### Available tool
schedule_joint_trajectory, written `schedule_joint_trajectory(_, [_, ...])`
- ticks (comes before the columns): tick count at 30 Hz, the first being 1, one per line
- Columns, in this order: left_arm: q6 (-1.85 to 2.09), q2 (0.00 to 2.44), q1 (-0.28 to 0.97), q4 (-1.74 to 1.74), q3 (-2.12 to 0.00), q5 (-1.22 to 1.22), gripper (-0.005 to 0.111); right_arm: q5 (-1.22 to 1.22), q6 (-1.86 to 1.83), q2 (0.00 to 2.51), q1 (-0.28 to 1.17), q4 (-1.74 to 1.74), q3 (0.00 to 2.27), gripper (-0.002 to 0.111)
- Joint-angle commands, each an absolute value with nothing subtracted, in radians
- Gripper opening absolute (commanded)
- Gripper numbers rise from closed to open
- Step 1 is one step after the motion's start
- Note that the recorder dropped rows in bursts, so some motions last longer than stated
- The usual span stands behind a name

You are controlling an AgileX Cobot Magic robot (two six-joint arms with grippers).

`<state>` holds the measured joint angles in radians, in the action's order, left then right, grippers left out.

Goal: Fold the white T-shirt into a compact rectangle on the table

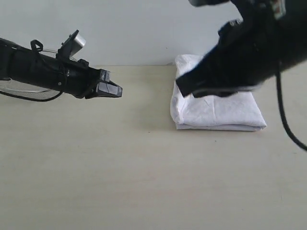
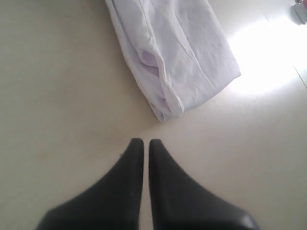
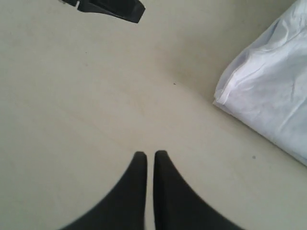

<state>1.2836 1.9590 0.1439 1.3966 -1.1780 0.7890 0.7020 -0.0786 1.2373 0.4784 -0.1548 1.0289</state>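
Observation:
The white T-shirt (image 1: 216,112) lies folded into a thick rectangle on the table (image 1: 120,172), right of centre; no lettering shows. It also appears in the left wrist view (image 2: 177,52) and the right wrist view (image 3: 273,91). My left gripper (image 1: 114,89) hovers shut above the table, well left of the shirt, holding nothing; its tips (image 2: 143,142) point toward the shirt's folded corner. My right gripper (image 1: 184,86) is shut and empty, blurred, over the shirt's left part and hiding some of it. In its own view the tips (image 3: 150,154) hang over bare table beside the shirt.
A round wire-mesh basket (image 1: 19,88) sits at the far left behind the left arm. A black cable (image 1: 288,124) hangs from the right arm over the table's right side. The back wall rises just behind the shirt.

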Motion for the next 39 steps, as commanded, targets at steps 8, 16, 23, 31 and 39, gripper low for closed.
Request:
schedule_joint_trajectory(8, [1.413,1.95,0.16,1.556,-1.146,0.781,0.004,0.51,-0.064,1.049,0.497,-0.147,0.727,0.0])
schedule_joint_trajectory(16, [1.413,1.95,0.16,1.556,-1.146,0.781,0.004,0.485,-0.064,1.049,0.497,-0.147,0.727,0.0])
schedule_joint_trajectory(23, [1.413,1.95,0.16,1.556,-1.146,0.781,0.004,0.489,-0.064,1.046,0.497,-0.143,0.727,0.0])
schedule_joint_trajectory(31, [1.413,1.95,0.16,1.556,-1.146,0.781,0.004,0.304,-0.131,0.948,0.461,-0.09,0.727,0.0])
schedule_joint_trajectory(39, [1.413,1.95,0.16,1.556,-1.146,0.781,0.004,0.17,-0.057,0.737,0.158,-0.255,0.68,0.0])
